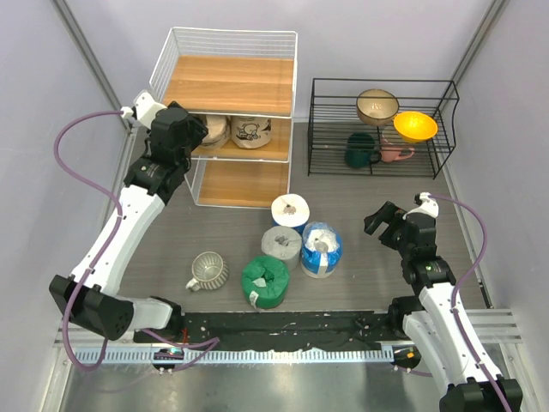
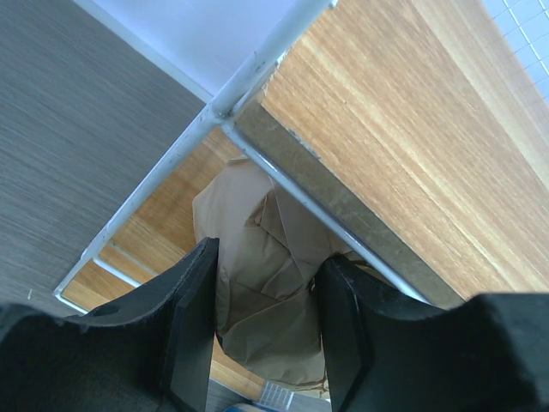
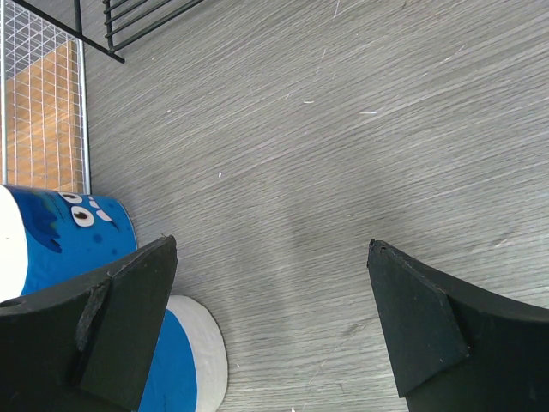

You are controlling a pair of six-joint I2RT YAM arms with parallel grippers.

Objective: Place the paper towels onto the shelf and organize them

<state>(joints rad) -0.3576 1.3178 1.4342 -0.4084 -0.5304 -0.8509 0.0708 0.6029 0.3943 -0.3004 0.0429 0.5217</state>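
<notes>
Sitting on the middle tier of the shelf (image 1: 230, 84), toward the far left corner of the worktop (image 1: 360, 197), the left tan roll (image 1: 219, 130) lies straight ahead of the left gripper (image 2: 270, 253), deeper in under the top board. The fingers (image 2: 193, 326) flank it narrowly, and both seem to press its crumpled wrapper, so I judge it gripped rather than freed. Its long axis cannot be read, though the second tan roll (image 1: 251, 131) just beside it looks upright. Letting go and backing out toward the near left edge would be the move, with little room under the board. Only the left wrist view shows that contact; the overhead view hides it behind the wrist. The overhead view shows the rest clustered mid-worktop: white-blue roll (image 1: 290, 210), grey roll (image 1: 281, 245), blue-white roll (image 1: 322, 249) and green roll (image 1: 264, 281). The right gripper (image 3: 270, 318), spread wide and empty near the right edge, is nearest the blue-white roll, which lies to its left.
</notes>
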